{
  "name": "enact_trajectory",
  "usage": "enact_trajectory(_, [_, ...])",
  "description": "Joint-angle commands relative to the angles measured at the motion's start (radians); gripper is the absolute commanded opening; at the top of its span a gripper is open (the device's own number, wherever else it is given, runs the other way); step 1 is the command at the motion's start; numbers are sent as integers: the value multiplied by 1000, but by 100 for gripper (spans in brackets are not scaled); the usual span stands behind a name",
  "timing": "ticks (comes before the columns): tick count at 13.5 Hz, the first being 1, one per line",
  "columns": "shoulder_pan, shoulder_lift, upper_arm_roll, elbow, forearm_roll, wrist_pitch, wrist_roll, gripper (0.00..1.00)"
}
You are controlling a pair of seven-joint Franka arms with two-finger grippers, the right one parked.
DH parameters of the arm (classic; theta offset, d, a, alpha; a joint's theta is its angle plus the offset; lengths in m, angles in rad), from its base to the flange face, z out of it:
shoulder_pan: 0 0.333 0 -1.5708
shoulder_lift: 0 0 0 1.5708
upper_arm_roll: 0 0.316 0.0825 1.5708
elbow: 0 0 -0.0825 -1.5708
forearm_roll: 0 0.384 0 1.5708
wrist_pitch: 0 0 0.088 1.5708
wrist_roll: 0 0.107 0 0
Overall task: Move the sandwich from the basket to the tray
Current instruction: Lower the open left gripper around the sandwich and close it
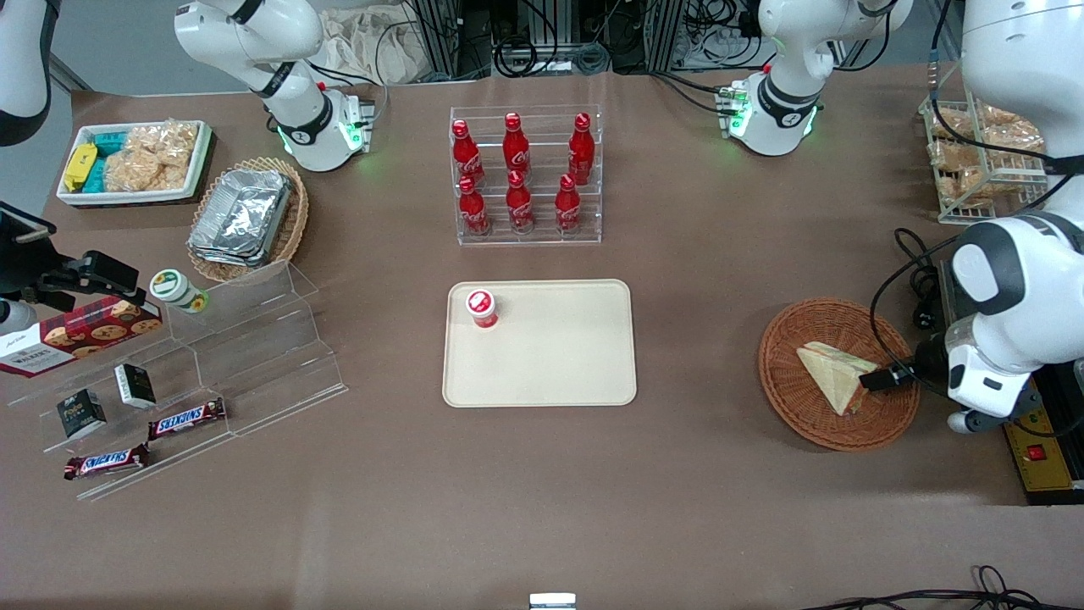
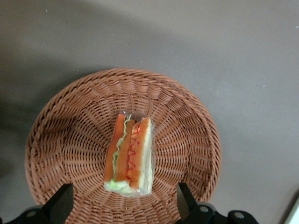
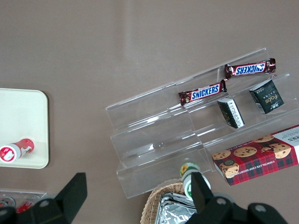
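The sandwich (image 1: 832,373) was a triangular wedge of pale cream bread in a clear wrap. In the left wrist view its cut face (image 2: 129,156) showed orange slices, a ruffled green leaf and a red squiggle of sauce between the bread. It lay inside the round reddish-brown wicker basket (image 1: 796,407), which stood near the working arm's end of the tabletop. In the front view the wedge's long axis ran on a diagonal: its narrow tip pointed toward the tray and slightly away from the front camera, and its broad filling edge faced the working arm and lay nearer the camera.

The gripper (image 1: 881,379) hung well above the basket's rim on the working arm's side, toward the sandwich's broad end. Its two fingers (image 2: 63,201) were spread wide with a clear gap between, holding nothing.

The cream-beige tray (image 1: 559,356) lay flat near the middle of the tabletop, well apart from the basket. A small red-capped cup (image 1: 482,307) stood in the tray's corner away from the camera, toward the parked arm's end.
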State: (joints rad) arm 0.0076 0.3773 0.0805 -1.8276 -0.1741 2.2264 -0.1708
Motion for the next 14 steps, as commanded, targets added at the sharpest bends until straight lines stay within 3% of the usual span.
enact_trajectory(1, [-3,-29,-14,-88,-13,100,-12,100])
enact_trajectory(7, [0,-20,-18,-217,-16,306,19,100])
enact_trajectory(10, [2,-5,-25,-234,-59,340,34,99])
enact_trajectory(11, [2,-3,-25,-234,-74,340,49,93])
enact_trajectory(14, [2,-3,-25,-226,-77,338,86,56])
